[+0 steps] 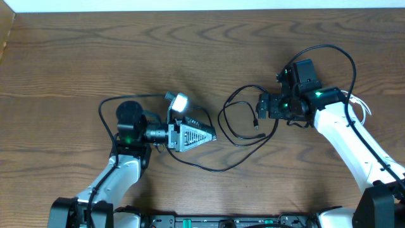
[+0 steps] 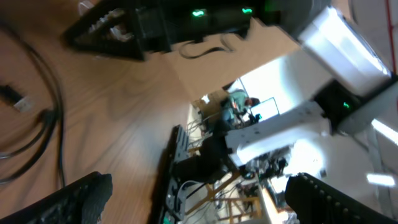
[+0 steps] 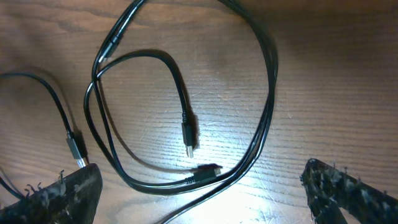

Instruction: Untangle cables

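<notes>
- Black cables [image 1: 243, 123] lay looped at the centre of the table [image 1: 76, 57].
- Left gripper [image 1: 211, 135] stood spread and empty at their 9 o'clock.
- Right gripper [image 1: 259, 111] stood spread and empty over their 3 o'clock edge.

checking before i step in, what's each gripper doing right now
left gripper: open, holding nothing
right gripper: open, holding nothing, above the black cables

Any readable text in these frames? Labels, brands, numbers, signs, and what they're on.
No legible text in any view.
The black cables and the plug: no markings visible.
The fixture at the overhead view's bottom edge: any marks are too small to read.
The background room in the left wrist view: blurred, nothing readable.
</notes>
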{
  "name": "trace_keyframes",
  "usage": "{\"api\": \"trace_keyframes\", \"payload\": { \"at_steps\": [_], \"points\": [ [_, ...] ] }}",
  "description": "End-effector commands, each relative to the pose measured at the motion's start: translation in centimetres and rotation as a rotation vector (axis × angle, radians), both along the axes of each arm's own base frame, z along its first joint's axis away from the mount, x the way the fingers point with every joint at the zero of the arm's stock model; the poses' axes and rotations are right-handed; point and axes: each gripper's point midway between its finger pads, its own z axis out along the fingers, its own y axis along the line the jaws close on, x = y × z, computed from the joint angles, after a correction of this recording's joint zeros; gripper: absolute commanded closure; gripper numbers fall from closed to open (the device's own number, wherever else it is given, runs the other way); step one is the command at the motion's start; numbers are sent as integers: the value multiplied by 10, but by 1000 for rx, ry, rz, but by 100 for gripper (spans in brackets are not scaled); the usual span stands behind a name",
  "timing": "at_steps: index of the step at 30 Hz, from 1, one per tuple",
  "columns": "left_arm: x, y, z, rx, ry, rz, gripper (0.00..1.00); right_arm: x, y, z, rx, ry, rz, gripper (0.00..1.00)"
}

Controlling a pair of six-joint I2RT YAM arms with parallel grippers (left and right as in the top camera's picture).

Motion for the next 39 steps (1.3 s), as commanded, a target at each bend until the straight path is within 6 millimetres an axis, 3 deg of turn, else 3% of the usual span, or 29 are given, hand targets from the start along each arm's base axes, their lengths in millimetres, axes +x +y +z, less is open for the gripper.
{"api": "trace_keyframes", "payload": {
  "at_steps": [1, 7, 10, 22, 27, 32, 39],
  "points": [
    [15, 1, -26, 65, -6, 114, 5, 0, 1, 0, -9, -3, 11, 1],
    [27, 26, -113, 388, 249, 366, 5, 0, 1, 0, -9, -3, 11, 1],
    [20, 35, -134, 478, 337, 408, 5, 0, 1, 0, -9, -3, 11, 1],
    [15, 39, -141, 513, 379, 417, 5, 0, 1, 0, -9, -3, 11, 1],
    [15, 39, -141, 513, 379, 417, 28, 0, 1, 0, -9, -3, 11, 1],
    [17, 43, -146, 538, 379, 441, 28, 0, 1, 0, -9, -3, 11, 1],
    [13, 60, -167, 661, 437, 514, 30, 0, 1, 0, -9, -3, 11, 1]
  ]
}}
